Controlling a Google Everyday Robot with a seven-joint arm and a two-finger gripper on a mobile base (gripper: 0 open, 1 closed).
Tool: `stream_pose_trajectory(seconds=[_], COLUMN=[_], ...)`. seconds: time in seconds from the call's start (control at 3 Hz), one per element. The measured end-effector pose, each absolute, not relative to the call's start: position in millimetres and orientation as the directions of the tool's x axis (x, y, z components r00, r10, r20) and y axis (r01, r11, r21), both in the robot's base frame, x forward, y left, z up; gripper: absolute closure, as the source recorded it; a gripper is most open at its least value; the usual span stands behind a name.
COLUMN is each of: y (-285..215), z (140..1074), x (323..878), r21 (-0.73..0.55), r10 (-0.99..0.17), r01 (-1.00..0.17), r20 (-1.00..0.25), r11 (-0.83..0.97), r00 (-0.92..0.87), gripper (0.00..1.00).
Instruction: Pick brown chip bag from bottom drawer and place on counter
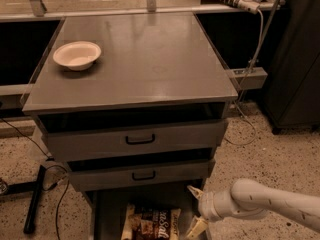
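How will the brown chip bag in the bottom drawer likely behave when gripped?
The brown chip bag looks crinkly, so probably floppy and light, likely deforming when pinched. Lying flat, it shouldn't roll. The open claw sits beside it.

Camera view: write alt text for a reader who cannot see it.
The open gripper hangs at the right edge of the pulled-out bottom drawer, beside the brown chip bag lying in it. Above, the grey counter carries a white bowl toward the picture's left.
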State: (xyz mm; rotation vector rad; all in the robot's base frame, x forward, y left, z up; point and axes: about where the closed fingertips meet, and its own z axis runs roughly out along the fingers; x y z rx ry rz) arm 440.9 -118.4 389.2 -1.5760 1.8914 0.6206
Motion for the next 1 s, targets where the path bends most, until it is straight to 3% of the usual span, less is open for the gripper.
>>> stream_pose_trajectory(seconds=[1.0], y=[-50.1], z=[285.5], x=[428.1], r21=[0.003], r10=[-0.632], r01=[-0.974], r20=[-0.76], r11=[0.225], r00=[-0.148], gripper=[0.0])
